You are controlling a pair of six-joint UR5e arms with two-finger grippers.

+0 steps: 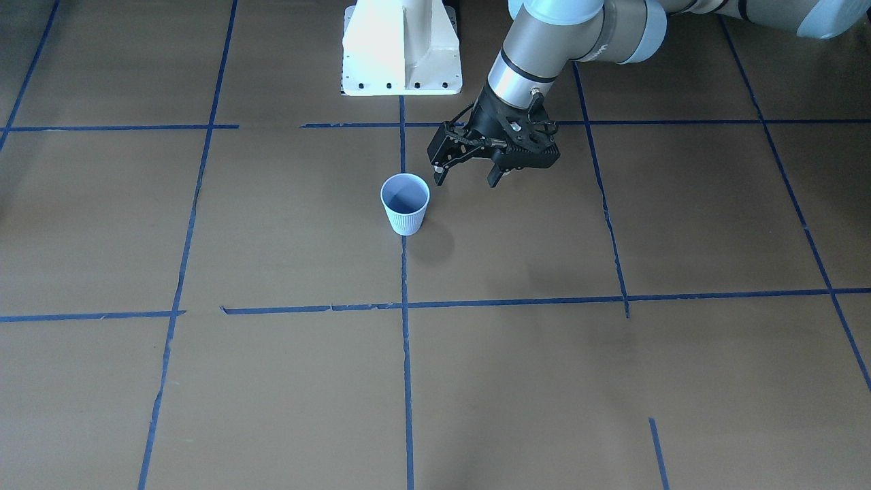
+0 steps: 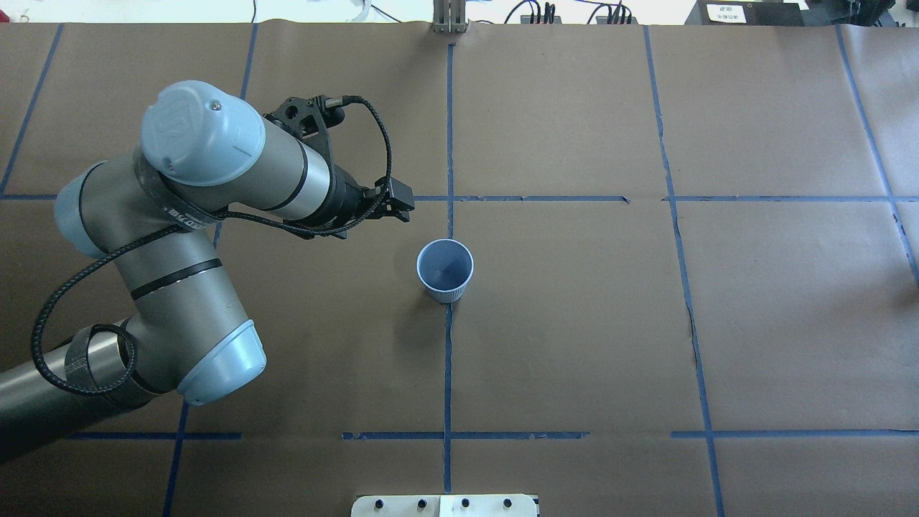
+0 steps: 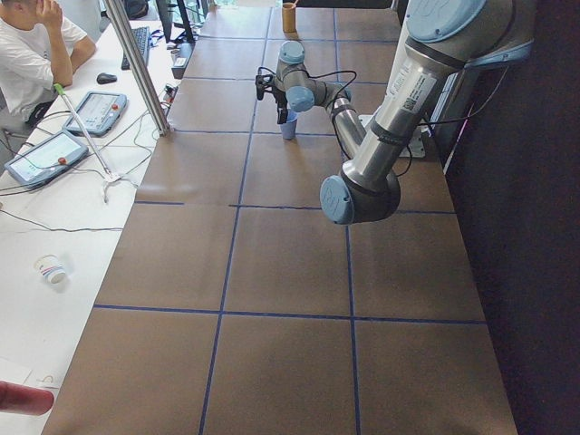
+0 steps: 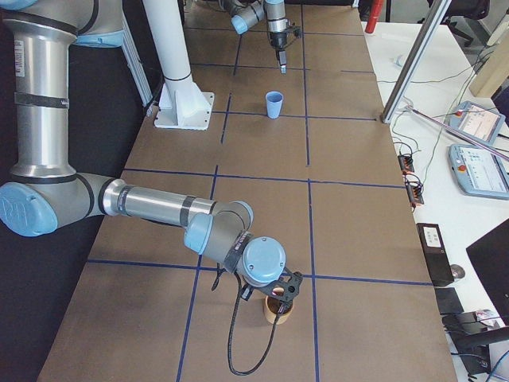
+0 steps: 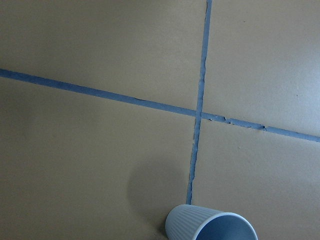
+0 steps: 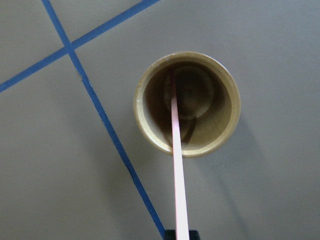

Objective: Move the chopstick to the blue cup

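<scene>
The blue cup (image 1: 405,203) stands upright and empty near the table's middle; it also shows in the overhead view (image 2: 445,269) and at the bottom of the left wrist view (image 5: 210,227). My left gripper (image 1: 467,178) hangs open and empty just beside the cup, toward the robot's left. At the robot's right end of the table, my right gripper (image 4: 278,296) is right above a brown cup (image 4: 277,312). In the right wrist view a pink chopstick (image 6: 176,150) runs from between the gripper's (image 6: 180,234) fingertips down into that brown cup (image 6: 220,135).
Dark blue tape lines (image 1: 404,340) cross the brown table. The white robot base (image 1: 401,47) stands behind the blue cup. An operator (image 3: 32,45) sits at a side bench with tablets and cables beyond the table's far edge.
</scene>
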